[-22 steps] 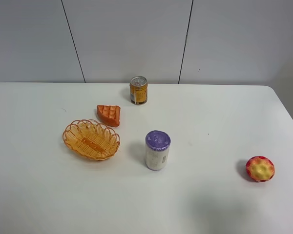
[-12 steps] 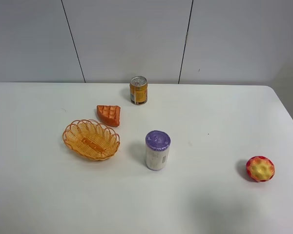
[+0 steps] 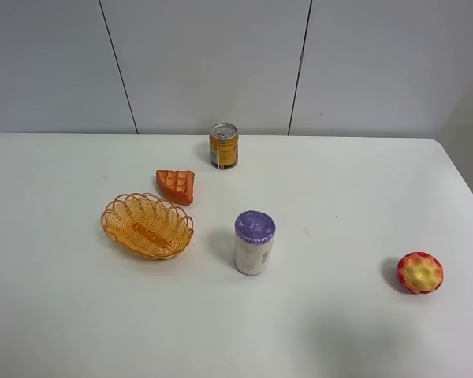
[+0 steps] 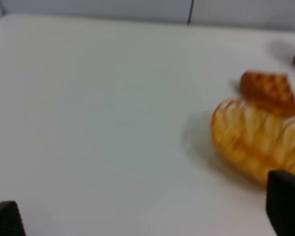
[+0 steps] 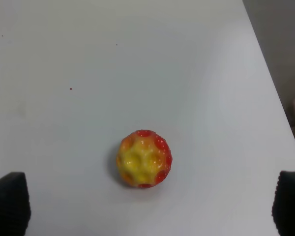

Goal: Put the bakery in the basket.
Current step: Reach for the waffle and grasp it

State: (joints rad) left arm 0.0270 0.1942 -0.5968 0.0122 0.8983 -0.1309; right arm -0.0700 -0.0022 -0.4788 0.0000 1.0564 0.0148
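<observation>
The bakery, an orange-brown waffle wedge [image 3: 176,186], lies on the white table [image 3: 339,181] just behind the orange wicker basket [image 3: 147,225]. The basket holds nothing. Neither arm shows in the exterior high view. The left wrist view is blurred and shows the wedge [image 4: 268,88] touching the basket's [image 4: 258,140] far rim. My left gripper [image 4: 145,216] is open, its dark fingertips [image 4: 285,204] wide apart, and it hangs short of the basket. My right gripper [image 5: 147,206] is open and empty above a red-and-yellow dimpled ball.
An orange drink can [image 3: 224,146] stands at the back. A white can with a purple lid [image 3: 255,242] stands right of the basket. The red-and-yellow ball [image 3: 420,272] lies near the table's right edge and also shows in the right wrist view [image 5: 144,158].
</observation>
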